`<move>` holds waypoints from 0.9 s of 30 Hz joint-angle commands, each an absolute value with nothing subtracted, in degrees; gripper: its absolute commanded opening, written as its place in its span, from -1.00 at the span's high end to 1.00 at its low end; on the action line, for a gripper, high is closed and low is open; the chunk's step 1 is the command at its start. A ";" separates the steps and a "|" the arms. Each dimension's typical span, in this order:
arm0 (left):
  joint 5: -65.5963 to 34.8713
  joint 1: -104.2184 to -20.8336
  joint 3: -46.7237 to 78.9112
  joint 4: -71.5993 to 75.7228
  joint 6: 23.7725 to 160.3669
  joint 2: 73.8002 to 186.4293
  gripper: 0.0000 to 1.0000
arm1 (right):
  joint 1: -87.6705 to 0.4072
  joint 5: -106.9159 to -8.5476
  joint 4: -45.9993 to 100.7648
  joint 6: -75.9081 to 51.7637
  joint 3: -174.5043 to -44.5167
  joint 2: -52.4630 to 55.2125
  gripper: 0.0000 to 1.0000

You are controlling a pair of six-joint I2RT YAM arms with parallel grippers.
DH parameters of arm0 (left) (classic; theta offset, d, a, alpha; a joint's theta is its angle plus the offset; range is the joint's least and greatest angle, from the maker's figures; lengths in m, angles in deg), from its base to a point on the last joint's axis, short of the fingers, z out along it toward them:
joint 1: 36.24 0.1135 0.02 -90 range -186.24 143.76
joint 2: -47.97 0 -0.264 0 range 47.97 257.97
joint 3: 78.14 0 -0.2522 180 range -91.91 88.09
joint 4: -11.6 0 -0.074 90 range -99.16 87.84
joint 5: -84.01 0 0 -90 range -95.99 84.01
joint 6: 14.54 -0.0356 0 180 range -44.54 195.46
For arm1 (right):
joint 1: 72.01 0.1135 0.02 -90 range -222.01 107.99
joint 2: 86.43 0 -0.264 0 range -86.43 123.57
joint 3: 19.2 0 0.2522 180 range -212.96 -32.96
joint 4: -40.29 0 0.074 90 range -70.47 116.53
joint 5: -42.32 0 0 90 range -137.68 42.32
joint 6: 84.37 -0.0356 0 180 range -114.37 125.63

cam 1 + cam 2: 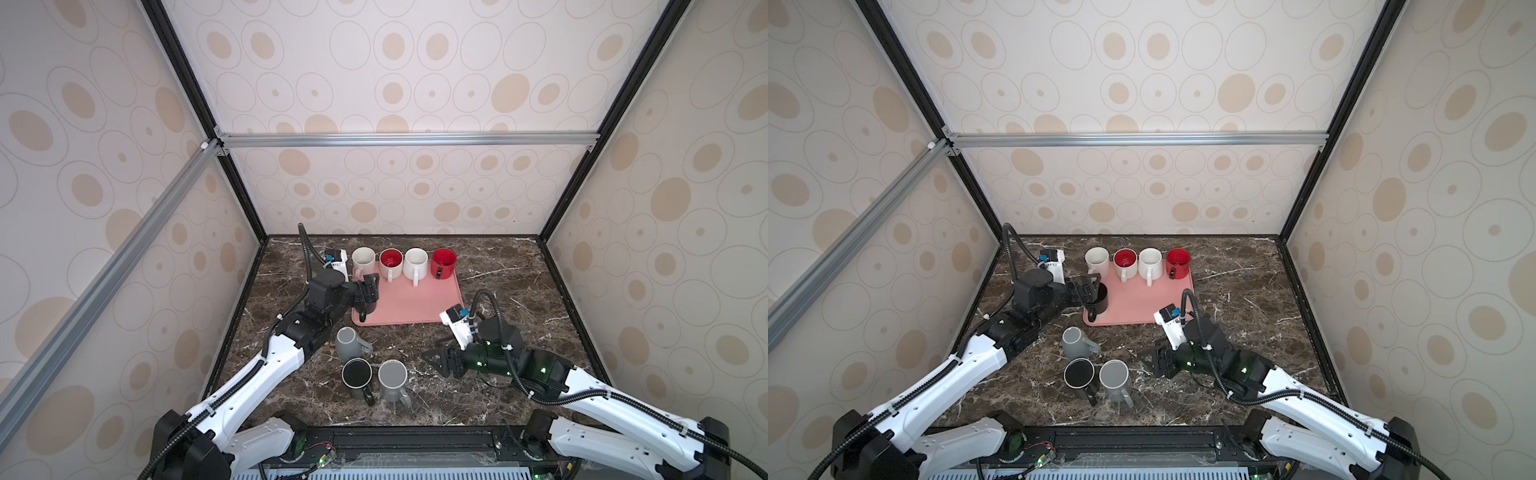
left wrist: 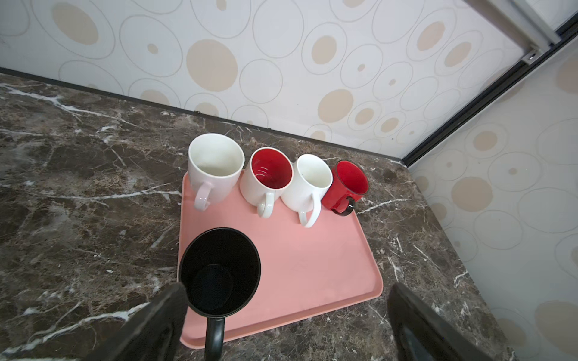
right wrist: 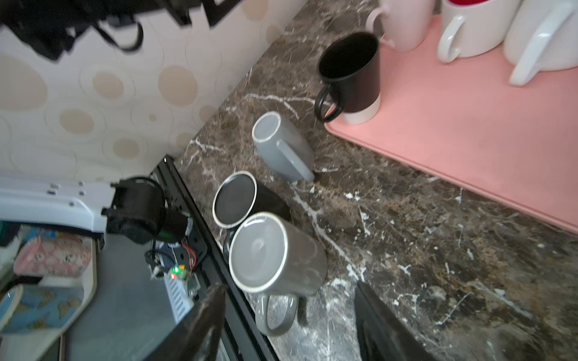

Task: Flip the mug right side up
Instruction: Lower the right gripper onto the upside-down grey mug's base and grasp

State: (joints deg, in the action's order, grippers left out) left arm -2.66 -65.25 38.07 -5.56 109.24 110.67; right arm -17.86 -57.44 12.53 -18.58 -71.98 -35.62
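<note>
- Nearest, a dark mug (image 1: 356,373) and a grey mug (image 1: 392,376) stand bottom-up, side by side on the desk (image 1: 498,291).
- The right claw (image 1: 432,357) hangs just beside the grey mug, spread, gripping nothing.
- Further in, a second grey mug (image 1: 347,341) stands upside down, base showing.
- The black mug (image 2: 219,268) stands upright on the pink tray (image 1: 415,307), at its near left corner, with the left claw (image 1: 369,291) spread wide over it.
- Four mugs (image 1: 415,262) line the tray's far edge, mouths up.
</note>
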 commanded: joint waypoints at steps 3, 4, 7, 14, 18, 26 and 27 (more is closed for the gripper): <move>-0.22 -64.98 41.61 -2.35 111.36 106.89 -0.99 | -8.56 -49.68 7.28 -14.10 -70.68 -31.52 -0.35; 0.40 -64.98 42.34 -2.01 111.49 106.20 -0.99 | -7.03 -48.75 7.28 -14.04 -70.51 -30.67 -0.35; 1.92 -64.98 44.35 -0.89 111.89 104.27 -0.99 | -1.55 -44.51 7.08 -12.95 -70.31 -27.52 -0.35; 3.15 -64.98 47.40 0.30 112.63 102.20 -0.99 | 4.99 -37.64 10.62 -12.13 -70.79 -19.46 -0.35; 3.30 -64.98 47.57 0.08 112.82 102.43 -0.99 | 7.26 -34.77 11.25 -11.09 -72.83 -14.50 -0.34; 3.33 -64.98 48.20 0.64 112.97 102.42 -0.99 | 8.04 -30.69 11.25 -10.63 -76.14 -9.14 -0.29; 3.24 -64.98 48.34 0.66 113.07 102.49 -0.99 | 7.98 -30.27 11.54 -10.63 -76.24 -8.87 -0.29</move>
State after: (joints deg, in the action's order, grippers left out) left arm 2.33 -65.25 47.91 -0.73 112.06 103.13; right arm 7.58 -33.44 11.09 -11.39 -74.69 -9.65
